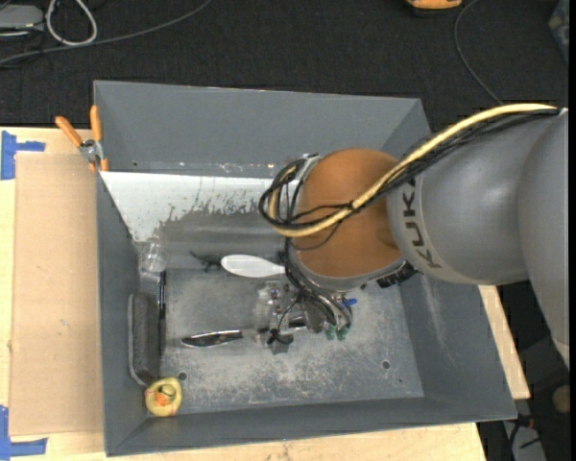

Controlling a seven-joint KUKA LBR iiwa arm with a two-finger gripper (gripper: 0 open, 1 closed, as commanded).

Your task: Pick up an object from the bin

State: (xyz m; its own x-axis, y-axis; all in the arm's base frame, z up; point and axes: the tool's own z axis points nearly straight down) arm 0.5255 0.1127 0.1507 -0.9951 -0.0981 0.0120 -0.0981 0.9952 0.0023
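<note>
- Grey bin (269,133): its loose things all lie on the floor; judged, none is lifted yet.
- Arm (480,209): reaches to the bin's middle.
- Tool (286,332): low over the floor; spread or pressed together cannot be told.
- Silvery elongated piece (211,337): flat, just left of the tool, the nearest candidate.

Arm (480,209) reaches from right, claw (286,332) low, pointing down.

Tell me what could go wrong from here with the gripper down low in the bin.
The gripper sits low near the bin floor, so it may scrape the metal. The silvery utensil and the white spoon lie close by; it might nudge either away instead of lifting anything.
</note>
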